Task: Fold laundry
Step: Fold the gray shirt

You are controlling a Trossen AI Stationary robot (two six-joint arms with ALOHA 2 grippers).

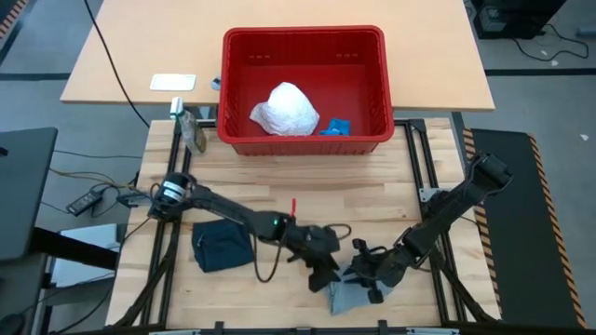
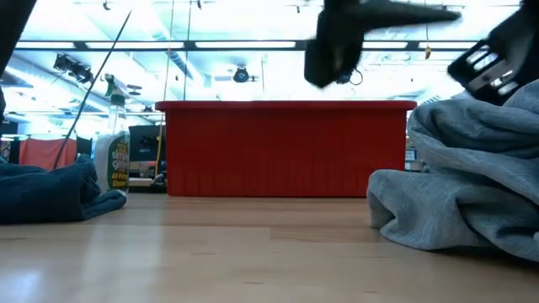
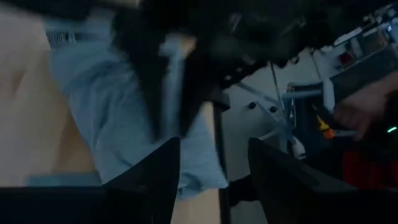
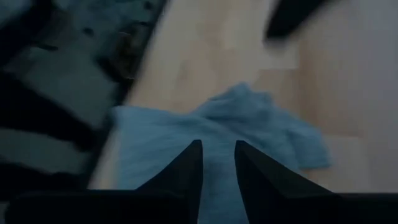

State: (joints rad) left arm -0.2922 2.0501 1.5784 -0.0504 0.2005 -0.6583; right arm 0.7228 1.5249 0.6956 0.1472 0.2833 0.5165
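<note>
A grey cloth lies bunched at the table's near edge; in the low view it rises in a heap. My left gripper is open just left of it, and its wrist view looks over the cloth. My right gripper is above the cloth's far right part, its fingers a narrow gap apart over the cloth. I see no cloth drawn up between them. A dark navy cloth lies bunched on the table's left. A white crinkly cloth lies in the red basket.
The red basket stands at the table's far edge, with a small blue thing beside the white cloth. A spray bottle stands at the far left. A person's hand shows beyond the table. Bare wood lies between the cloths and the basket.
</note>
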